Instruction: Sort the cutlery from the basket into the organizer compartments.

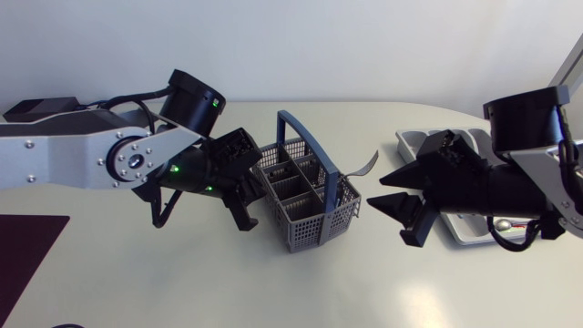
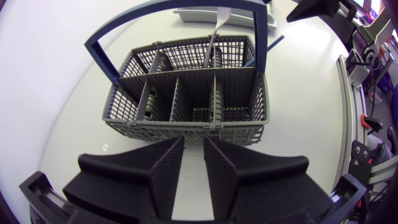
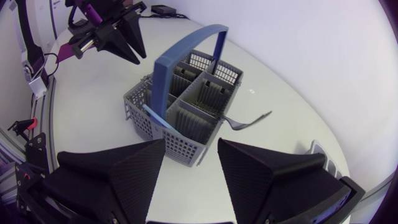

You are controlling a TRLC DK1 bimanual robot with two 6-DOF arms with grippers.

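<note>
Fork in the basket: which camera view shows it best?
Right wrist view: the fork juts sideways from the basket, clear against bare table. Left wrist view shows it at the basket's far side; head view shows it jutting out too, but smaller.

1. No readable text, label, number or sign shows on the cutlery basket [image 1: 305, 228], the organizer [image 1: 412, 141] or the tabletop [image 1: 182, 282].
2. The left arm [image 1: 73, 155] and right arm [image 1: 533, 118] bear no legible print either.

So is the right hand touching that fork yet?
Apart. In the right wrist view the fork pokes out of the basket ahead of the open right hand, with bare table showing between it and the fingertips.
</note>
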